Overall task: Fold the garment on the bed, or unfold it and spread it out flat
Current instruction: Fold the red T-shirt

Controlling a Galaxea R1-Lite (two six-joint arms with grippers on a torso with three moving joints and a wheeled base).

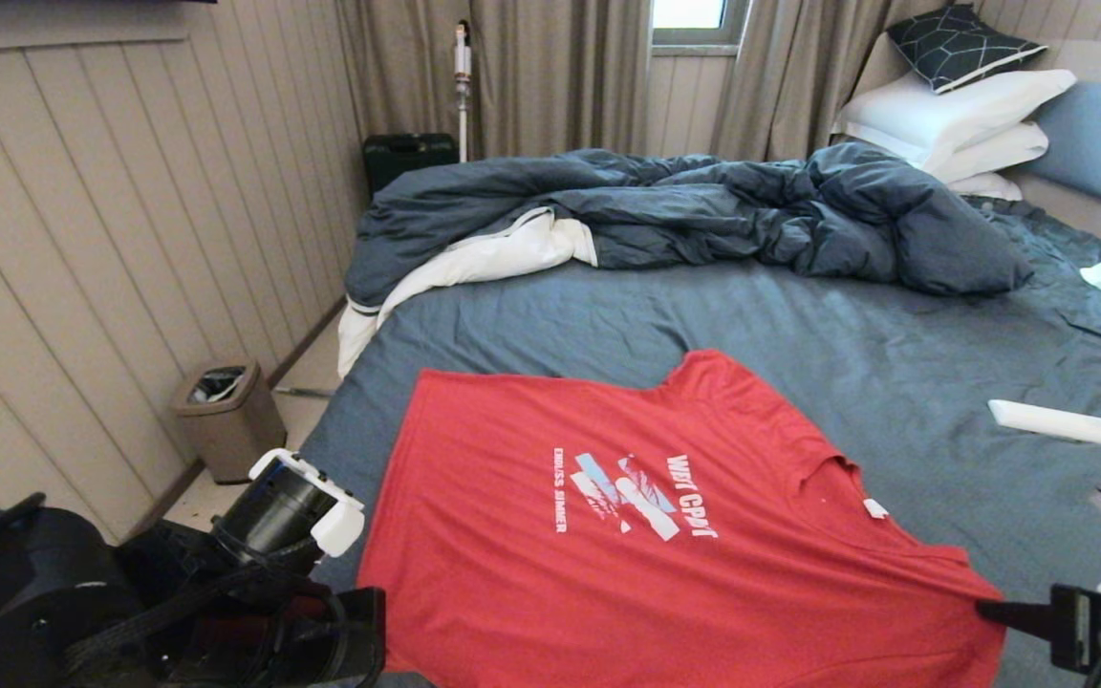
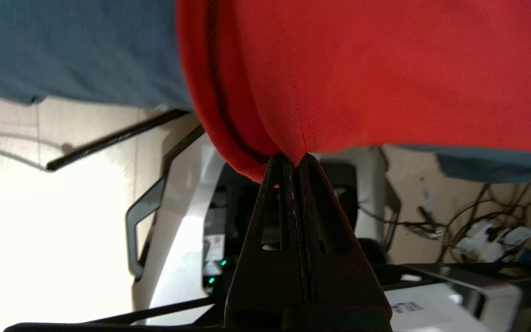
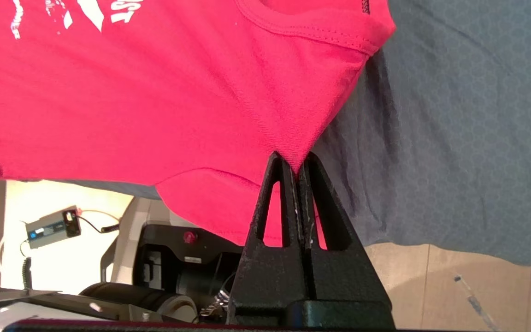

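Garment: red T-shirt point(image 1: 665, 535) lies printed side up on the near part of the bed point(image 1: 799, 325), neck toward robot's right, hem toward left; most of it flat, near edge drawn off the mattress toward the robot.
Left gripper point(image 2: 293, 161): jaws together, pinching a fold of red cloth at the shirt's near-left corner by the hem.
Right gripper point(image 3: 295, 163): jaws together, clamped on a peak of cloth at the shoulder, just beside the collar; sleeve hangs below.
Handling: light, soft, limp knit; judged to drape & wrinkle easily, stretch if tugged hard, not fragile. Thin cloth could slip from a shallow pinch.
Where to grip: seamed spots, i.e. hem corners & shoulder seams, seem best; both arms pulling apart evenly should keep it taut.
Surface: slate-blue sheet, soft, some grip, likely drags the cloth a bit. Rumpled dark duvet point(image 1: 684, 210) sits well apart at the far side; white flat object point(image 1: 1062, 423) lies on the sheet near the shirt's neck end.
Room: panelled wall on left, small bin point(image 1: 226, 416) on floor beside bed, curtains & pillows point(image 1: 952, 119) beyond.
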